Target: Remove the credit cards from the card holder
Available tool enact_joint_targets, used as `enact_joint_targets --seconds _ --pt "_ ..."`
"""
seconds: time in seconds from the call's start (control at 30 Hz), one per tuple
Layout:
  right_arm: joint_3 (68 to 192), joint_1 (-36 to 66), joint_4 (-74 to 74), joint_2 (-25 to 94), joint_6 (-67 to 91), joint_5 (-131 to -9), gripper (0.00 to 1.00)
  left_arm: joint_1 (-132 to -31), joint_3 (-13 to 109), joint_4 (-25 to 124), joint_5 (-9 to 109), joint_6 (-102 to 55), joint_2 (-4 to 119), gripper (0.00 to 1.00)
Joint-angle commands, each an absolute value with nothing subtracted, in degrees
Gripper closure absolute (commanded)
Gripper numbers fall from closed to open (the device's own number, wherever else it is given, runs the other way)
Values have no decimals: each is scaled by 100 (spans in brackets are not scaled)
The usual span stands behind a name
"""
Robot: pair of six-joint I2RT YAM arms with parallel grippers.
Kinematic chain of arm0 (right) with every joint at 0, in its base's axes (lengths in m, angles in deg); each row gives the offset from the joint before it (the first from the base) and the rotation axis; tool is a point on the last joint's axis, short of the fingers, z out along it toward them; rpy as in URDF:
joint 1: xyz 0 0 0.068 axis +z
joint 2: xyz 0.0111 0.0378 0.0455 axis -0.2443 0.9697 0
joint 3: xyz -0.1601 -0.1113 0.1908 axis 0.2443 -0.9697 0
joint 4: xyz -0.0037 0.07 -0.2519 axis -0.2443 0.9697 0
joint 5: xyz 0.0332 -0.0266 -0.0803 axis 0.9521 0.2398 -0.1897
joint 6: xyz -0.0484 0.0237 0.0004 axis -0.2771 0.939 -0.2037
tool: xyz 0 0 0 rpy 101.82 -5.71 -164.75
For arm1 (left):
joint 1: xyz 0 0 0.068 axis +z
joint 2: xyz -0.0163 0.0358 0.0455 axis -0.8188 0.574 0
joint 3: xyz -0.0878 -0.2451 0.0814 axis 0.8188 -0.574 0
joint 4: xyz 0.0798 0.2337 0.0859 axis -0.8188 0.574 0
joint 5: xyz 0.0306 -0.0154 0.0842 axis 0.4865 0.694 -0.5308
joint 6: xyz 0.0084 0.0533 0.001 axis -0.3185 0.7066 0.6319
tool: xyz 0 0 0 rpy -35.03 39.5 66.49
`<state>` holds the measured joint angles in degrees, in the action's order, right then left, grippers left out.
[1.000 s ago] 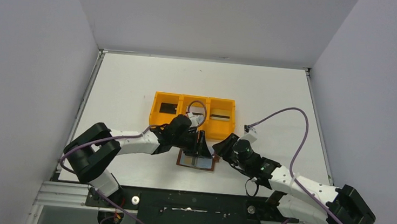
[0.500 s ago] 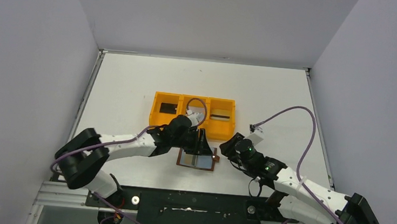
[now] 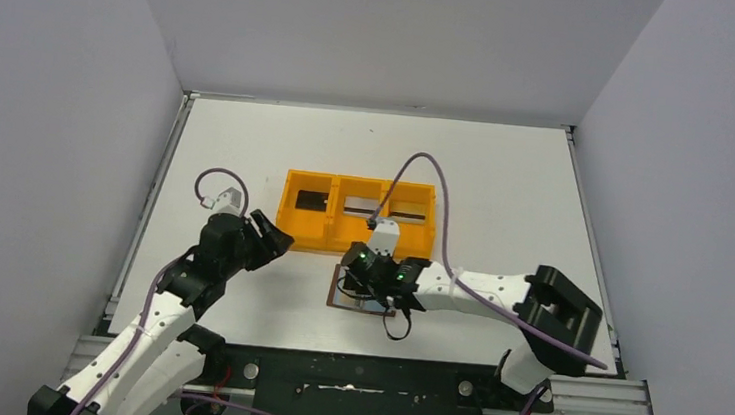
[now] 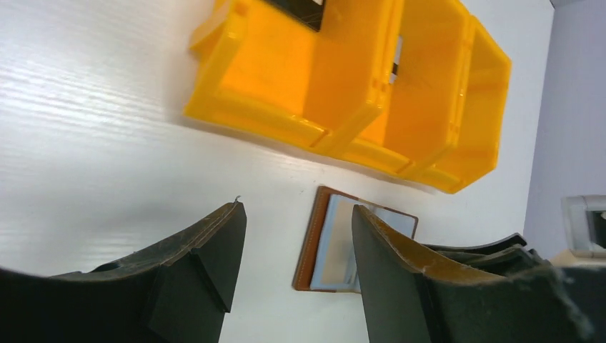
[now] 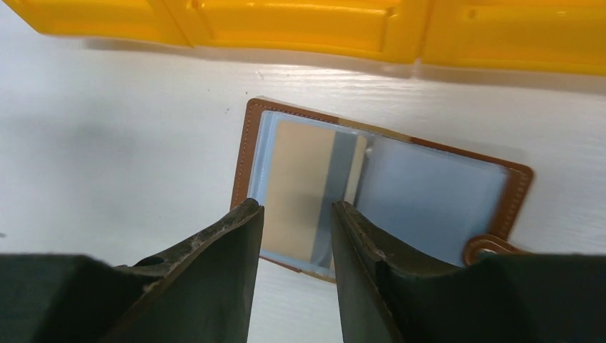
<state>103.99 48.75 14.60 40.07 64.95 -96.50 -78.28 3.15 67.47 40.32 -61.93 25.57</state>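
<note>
now | right pincer (image 5: 294,209) parted, empty, over card holder (image 5: 429,193) | left pincer (image 4: 296,214) parted, well aside

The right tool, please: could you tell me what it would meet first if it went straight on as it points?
Most likely the card holder, lying open ahead of the right tool; depth is unclear.

White table (image 3: 506,180), faint wood-grain surface, enclosed by three plain pale-grey walls (image 3: 389,29) (left, rear, right). Aluminium rail (image 3: 129,362) along near edge. Lighting even, shadows soft.
</note>
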Motion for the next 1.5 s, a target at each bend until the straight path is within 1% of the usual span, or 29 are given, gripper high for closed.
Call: enact_joint_targets --seconds 0.0,0.1,0.23,0.37,0.43,0.5,0.63,0.8,1.1,1.3,1.47 --pt "11383 5160 2327 4936 6366 -10065 58 -7476 308 7300 4183 -6214 2076 44" --pt "11798 5283 2744 5407 6340 -10187 56 -7449 313 7332 4261 -6179 2096 44" --pt "12041 5335 3012 5714 6349 -10211 52 -7433 315 7272 4360 -6156 2260 44" --pt "12116 5362 3155 5891 6349 -10197 51 -7435 303 7124 4444 -6159 2360 43" --pt "12072 5354 3074 5987 6330 -10104 52 -7426 325 7101 4473 -6150 2391 44" --pt "12049 5337 3031 6044 6294 -10023 57 -7422 339 7107 4499 -6141 2407 43" --pt "12016 5328 2946 6026 6235 -10001 71 -7422 299 7067 4530 -6157 2386 44" --pt "11931 5301 2848 5952 6212 -9976 85 -7422 252 6994 4607 -6193 2392 43" --pt "11759 5278 2278 5458 5870 -9917 96 -7422 304 6939 4762 -6207 2445 43" --pt "11259 5170 1444 4743 5670 -9537 97 -7422 249 6524 5269 -6209 2517 43" --pt "10809 4990 883 4382 5712 -9102 98 -7424 167 6040 5758 -6246 2719 43"
